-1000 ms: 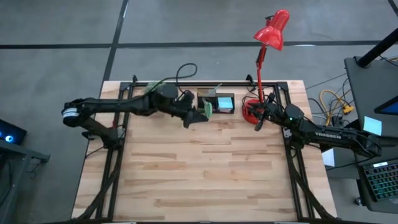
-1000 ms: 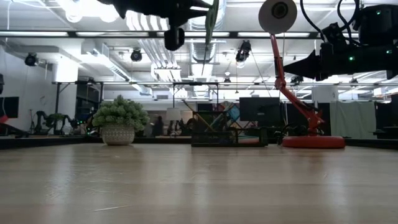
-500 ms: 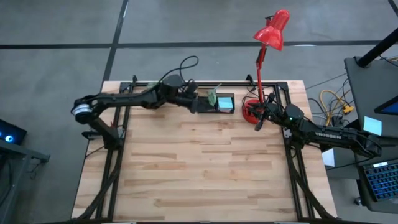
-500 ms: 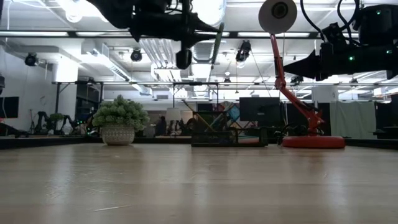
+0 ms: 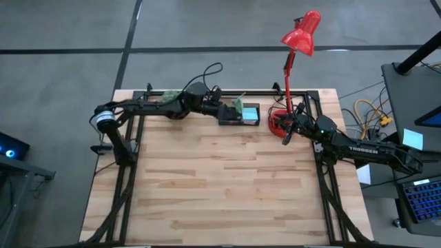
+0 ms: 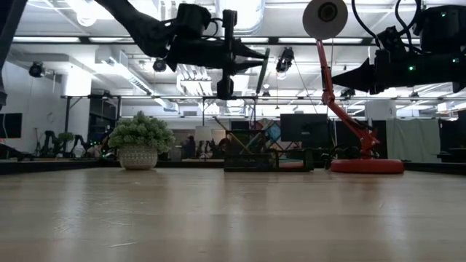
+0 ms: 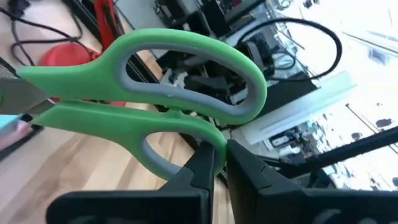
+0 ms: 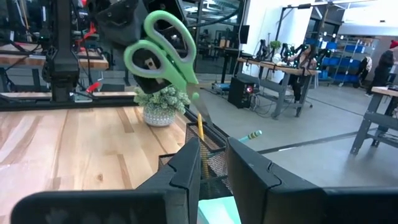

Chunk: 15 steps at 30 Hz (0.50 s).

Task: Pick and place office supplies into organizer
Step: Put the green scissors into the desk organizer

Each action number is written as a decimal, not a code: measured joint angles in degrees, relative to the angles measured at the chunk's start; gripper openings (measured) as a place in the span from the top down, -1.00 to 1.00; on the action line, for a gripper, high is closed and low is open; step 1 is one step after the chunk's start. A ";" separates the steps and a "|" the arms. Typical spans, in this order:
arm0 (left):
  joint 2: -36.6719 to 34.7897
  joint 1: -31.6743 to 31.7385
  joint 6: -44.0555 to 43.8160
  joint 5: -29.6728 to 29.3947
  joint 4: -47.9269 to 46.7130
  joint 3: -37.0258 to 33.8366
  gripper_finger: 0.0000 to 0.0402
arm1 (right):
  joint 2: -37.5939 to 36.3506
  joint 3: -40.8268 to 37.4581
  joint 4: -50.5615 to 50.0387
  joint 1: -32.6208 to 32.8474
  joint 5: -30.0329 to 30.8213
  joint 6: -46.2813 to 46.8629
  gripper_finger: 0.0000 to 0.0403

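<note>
Green-handled scissors (image 7: 180,74) hang in the air with my left gripper (image 7: 219,163) shut on them. In the high view this gripper (image 5: 229,110) is at the left end of the black organizer (image 5: 241,114), at the table's far edge. The right wrist view shows the scissors (image 8: 165,43) handles up, blades slanting down over the organizer (image 8: 208,155). A yellow pencil (image 8: 200,140) and a teal pen (image 8: 249,135) stand in it. My right gripper (image 5: 286,135) waits by the red lamp's base, its fingers (image 8: 186,168) a little apart with nothing between them. My left gripper pinches the rim of one handle loop (image 7: 208,140) between its two fingers, at the loop's outer end. The fingers come nearly level from the table's left. The scissors are lifted clear and tilted, their blades (image 8: 198,106) pointing down at the organizer.
The red desk lamp's base (image 5: 278,122) stands right of the organizer, with its arm and shade (image 5: 301,33) rising above. A small potted plant (image 6: 138,143) sits at the far left. A light-blue pad (image 5: 249,112) lies in the organizer. Bare wooden tabletop (image 5: 227,186) fills the near side.
My left gripper has carried the scissors toward the table's far edge and a little right, to the organizer, sinking and rolling as it went. The scissors stay held and clear of the table. My right arm has kept still.
</note>
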 joint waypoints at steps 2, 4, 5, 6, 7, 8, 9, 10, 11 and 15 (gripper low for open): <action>0.03 0.63 -0.72 -0.04 0.17 -0.07 0.98 | 0.00 0.00 -0.02 0.00 -0.01 0.00 0.66; 0.03 1.25 -1.01 -0.16 -0.09 -0.18 0.98 | 0.00 0.00 -0.02 -0.01 -0.01 0.00 0.66; 0.03 1.55 -1.07 -0.41 -0.36 -0.22 0.98 | 0.00 0.00 -0.02 -0.01 0.00 0.00 0.66; 0.03 1.84 -1.27 -0.75 -0.48 -0.26 0.98 | 0.00 0.00 -0.02 -0.01 0.01 0.00 0.66; 0.03 2.07 -1.79 -1.04 -0.41 -0.26 0.98 | 0.00 0.00 -0.02 -0.01 -0.01 0.00 0.66; 0.03 2.37 -2.30 -1.09 -0.35 -0.26 0.98 | 0.00 0.00 -0.02 0.00 -0.01 0.00 0.66; 0.03 2.82 -2.47 -1.09 -0.28 -0.26 0.98 | 0.00 0.00 -0.03 -0.01 -0.01 0.00 0.66; 0.03 3.27 -2.86 -1.11 -0.31 -0.26 0.98 | 0.00 0.00 -0.02 -0.01 -0.01 -0.02 0.66; 0.03 3.66 -3.61 -1.16 -0.37 -0.28 0.98 | 0.00 0.00 -0.04 -0.01 0.01 -0.02 0.66; 0.18 4.61 -5.49 -1.43 -0.40 -0.48 0.98 | 0.00 0.00 -0.04 0.00 0.00 -0.01 0.66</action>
